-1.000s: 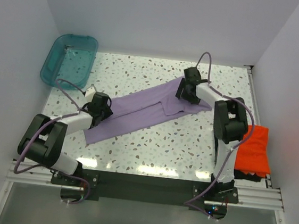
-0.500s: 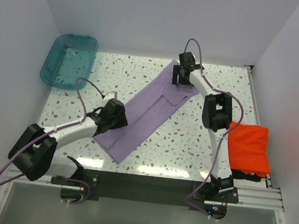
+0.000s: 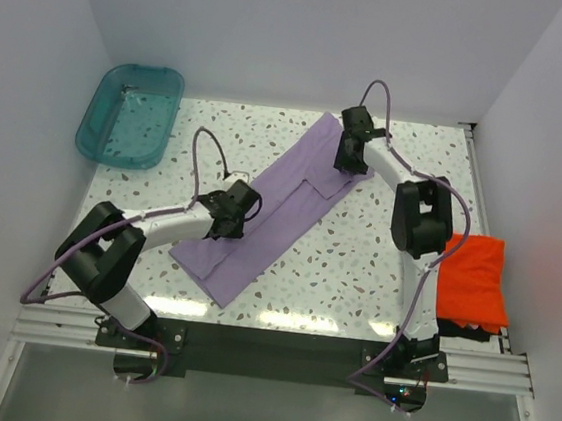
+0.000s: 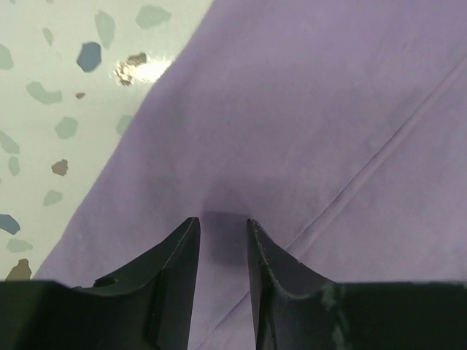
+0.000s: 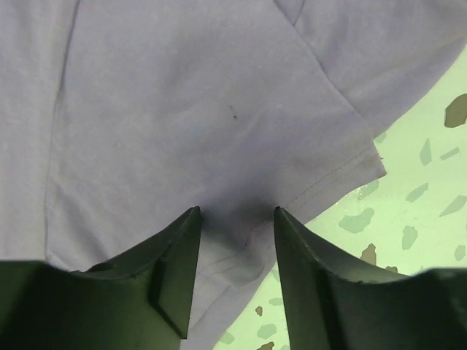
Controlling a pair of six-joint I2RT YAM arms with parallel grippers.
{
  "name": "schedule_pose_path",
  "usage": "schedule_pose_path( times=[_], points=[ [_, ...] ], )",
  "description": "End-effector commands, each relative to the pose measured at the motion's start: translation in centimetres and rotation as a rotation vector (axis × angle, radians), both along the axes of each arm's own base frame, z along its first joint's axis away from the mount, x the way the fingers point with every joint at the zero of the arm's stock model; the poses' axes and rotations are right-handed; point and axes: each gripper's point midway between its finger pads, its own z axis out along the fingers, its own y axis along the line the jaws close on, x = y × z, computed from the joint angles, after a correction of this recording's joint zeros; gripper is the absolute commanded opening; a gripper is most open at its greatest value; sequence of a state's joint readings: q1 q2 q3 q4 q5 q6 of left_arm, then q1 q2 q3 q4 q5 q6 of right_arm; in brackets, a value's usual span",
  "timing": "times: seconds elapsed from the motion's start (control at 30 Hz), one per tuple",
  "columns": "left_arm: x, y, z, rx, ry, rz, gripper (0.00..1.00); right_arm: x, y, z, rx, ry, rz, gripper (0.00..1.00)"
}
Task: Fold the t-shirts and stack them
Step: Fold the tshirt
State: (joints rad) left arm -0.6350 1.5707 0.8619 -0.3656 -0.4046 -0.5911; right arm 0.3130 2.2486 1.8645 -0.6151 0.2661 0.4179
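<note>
— What do we see at the left?
— A teal tub [image 3: 130, 114] at the far left corner of the worktop [image 3: 355, 269]. Then our left pincer [image 4: 222, 222], its jaws a little apart, over the lavender t-shirt [image 3: 283, 196], which lies flat and diagonal in the middle.
— And further right?
— Our right pincer [image 5: 237, 211], more widely parted, above the far end of this shirt. The orange-red t-shirt [image 3: 477, 276] lies folded at the right edge.
</note>
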Motion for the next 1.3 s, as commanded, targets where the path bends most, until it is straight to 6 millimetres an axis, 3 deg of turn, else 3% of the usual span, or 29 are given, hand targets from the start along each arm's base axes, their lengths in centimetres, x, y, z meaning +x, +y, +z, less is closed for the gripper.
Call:
schedule_pose_path(
  times=[0.0, 0.1, 0.27, 0.3, 0.33, 0.47, 0.6, 0.77, 0.87, 0.9, 0.97, 1.0, 1.07, 1.1, 1.13, 1.17, 1.2, 1.23, 1.27],
  points=[
    [-1.9, 0.5, -1.7, 0.082, 0.052, -0.036, 0.36, 0.2, 0.1, -1.6, 0.016, 0.025, -0.021, 0.44],
    [-2.9, 0.0, -2.6, 0.079, 0.075, -0.047, 0.34, 0.5, -0.4, -2.8, -0.008, 0.049, -0.013, 0.39],
    [-4.9, -2.9, -3.4, 0.027, 0.104, -0.104, 0.33, 1.6, -2.4, -4.3, -0.076, 0.084, -0.004, 0.40],
    [-5.4, -3.8, -3.7, 0.017, 0.111, -0.126, 0.33, 2.1, -2.6, -3.8, -0.086, 0.080, -0.001, 0.40],
    [-5.8, -4.7, -3.8, -0.004, 0.121, -0.141, 0.33, 2.3, -3.0, -4.6, -0.110, 0.096, 0.012, 0.41],
    [-7.0, -8.5, -4.3, -0.105, 0.144, -0.162, 0.34, 4.0, -3.5, -4.4, -0.146, 0.071, 0.058, 0.58],
    [-8.0, -12.7, -4.8, -0.221, 0.165, -0.191, 0.35, 6.1, -3.0, -3.3, -0.149, 0.005, 0.114, 0.70],
    [-7.6, -14.9, -3.9, -0.316, 0.146, -0.180, 0.44, 7.2, -3.0, -1.8, -0.172, -0.029, 0.155, 0.79],
    [-6.9, -16.0, -2.5, -0.354, 0.117, -0.201, 0.50, 7.9, -2.8, 0.1, -0.168, -0.072, 0.158, 0.86],
    [-6.8, -16.4, -2.0, -0.368, 0.109, -0.213, 0.52, 8.1, -2.7, 1.6, -0.157, -0.100, 0.148, 0.89],
    [-6.3, -16.8, -0.7, -0.376, 0.089, -0.222, 0.54, 8.3, -2.7, 3.5, -0.144, -0.131, 0.129, 0.94],
    [-6.0, -16.9, 0.3, -0.383, 0.070, -0.222, 0.55, 8.1, -2.8, 5.6, -0.137, -0.160, 0.116, 0.96],
    [-5.4, -15.6, 1.5, -0.332, 0.030, -0.191, 0.57, 7.6, -2.9, 8.2, -0.116, -0.199, 0.077, 0.96],
    [-4.9, -15.0, 3.0, -0.338, -0.006, -0.174, 0.59, 6.9, -3.0, 8.4, -0.109, -0.188, 0.064, 0.96],
    [-4.4, -13.8, 3.5, -0.314, -0.039, -0.144, 0.60, 6.2, -3.1, 11.6, -0.068, -0.237, 0.028, 0.97],
    [-4.7, -12.3, 3.3, -0.284, -0.034, -0.118, 0.61, 5.4, -2.6, 12.4, -0.032, -0.239, 0.029, 0.97],
    [-4.5, -11.1, 4.5, -0.299, -0.063, -0.088, 0.61, 3.7, -2.4, 11.4, 0.008, -0.198, 0.003, 0.96],
    [-4.4, -9.9, 4.7, -0.286, -0.082, -0.056, 0.61, 2.1, -2.1, 14.1, 0.055, -0.233, 0.007, 0.95],
    [-5.2, -8.1, 3.7, -0.257, -0.061, -0.027, 0.62, 0.6, -1.1, 14.8, 0.097, -0.234, 0.028, 0.95]
  ],
)
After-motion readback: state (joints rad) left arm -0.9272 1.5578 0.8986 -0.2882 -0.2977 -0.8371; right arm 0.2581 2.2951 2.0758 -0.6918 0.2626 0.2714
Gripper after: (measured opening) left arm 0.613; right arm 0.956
